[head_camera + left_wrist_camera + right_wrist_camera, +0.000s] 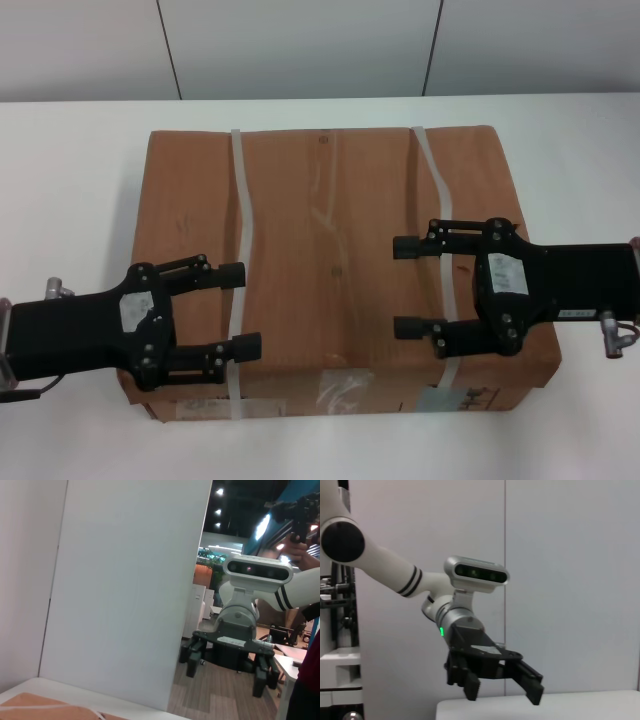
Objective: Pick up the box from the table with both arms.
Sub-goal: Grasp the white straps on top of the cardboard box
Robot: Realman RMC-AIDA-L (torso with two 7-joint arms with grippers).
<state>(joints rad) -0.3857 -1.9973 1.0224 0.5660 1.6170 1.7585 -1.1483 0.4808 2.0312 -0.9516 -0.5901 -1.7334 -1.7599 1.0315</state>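
Grippers, left and right, spread wide over the box, holding nothing; contact unclear. Labels on its near side are unreadable.

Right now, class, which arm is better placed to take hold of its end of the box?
Neither clearly. The left tool hangs open over the box near its left end, the right tool open over its right end.
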